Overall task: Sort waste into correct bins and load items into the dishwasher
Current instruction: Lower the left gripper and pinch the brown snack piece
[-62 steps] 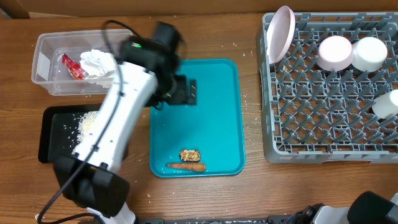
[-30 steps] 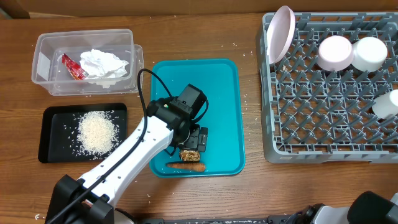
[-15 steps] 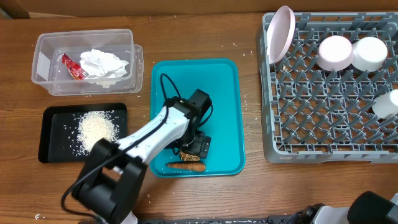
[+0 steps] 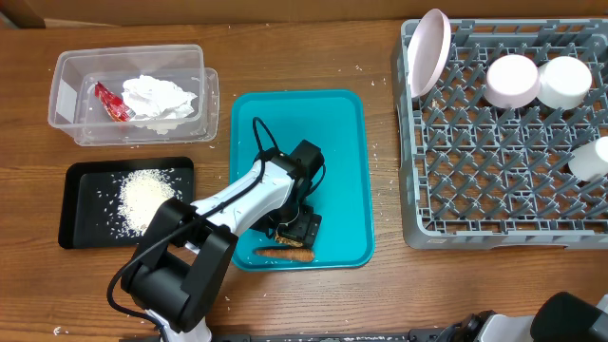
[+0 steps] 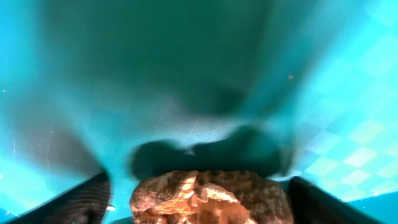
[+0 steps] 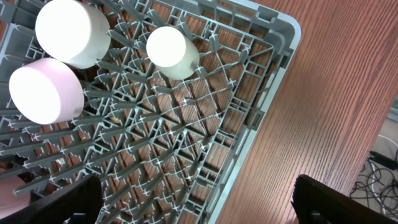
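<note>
I am holding my left pincer low over the teal tray, jaws spread wide and straddling the brown food scrap near the tray's front edge, just behind the carrot piece. I am judging it crumbly, so centring, sinking low and closing gently seems best.

Left arm: rounded, glossy white link casing between black cylindrical joint housings. Shoulder block: black, bulky. Wrist housing: black, boxy. One thin black cable stands exposed in a loop above the white link. Left fingers: dark grey to black, with a fine ribbed texture, blurred at close range. Right fingers: matte black, plain, wedge-shaped. Right arm: only rounded black housing and white casing show at the frame edge.
</note>
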You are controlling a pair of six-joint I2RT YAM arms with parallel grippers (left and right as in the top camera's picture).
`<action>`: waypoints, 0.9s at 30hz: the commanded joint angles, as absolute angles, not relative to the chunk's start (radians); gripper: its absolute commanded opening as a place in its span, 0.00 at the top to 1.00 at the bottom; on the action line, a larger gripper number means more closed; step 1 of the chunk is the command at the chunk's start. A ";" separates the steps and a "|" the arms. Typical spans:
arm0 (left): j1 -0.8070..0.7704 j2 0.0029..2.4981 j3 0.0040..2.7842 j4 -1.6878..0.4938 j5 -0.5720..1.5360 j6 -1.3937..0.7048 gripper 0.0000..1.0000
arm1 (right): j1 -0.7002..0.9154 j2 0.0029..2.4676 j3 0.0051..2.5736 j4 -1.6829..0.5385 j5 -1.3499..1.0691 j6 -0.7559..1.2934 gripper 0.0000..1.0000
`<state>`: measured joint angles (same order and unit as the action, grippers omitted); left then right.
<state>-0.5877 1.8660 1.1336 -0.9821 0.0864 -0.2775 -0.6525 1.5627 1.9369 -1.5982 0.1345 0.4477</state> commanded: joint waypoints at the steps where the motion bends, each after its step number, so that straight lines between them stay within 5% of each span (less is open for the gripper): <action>1: -0.590 1.877 1.127 -0.978 0.107 -0.261 0.20 | -0.652 1.557 1.936 -1.596 0.138 0.445 0.00; 27: -0.430 1.874 1.336 -1.102 0.101 -0.257 0.22 | -0.652 1.557 1.936 -1.596 0.138 0.445 0.00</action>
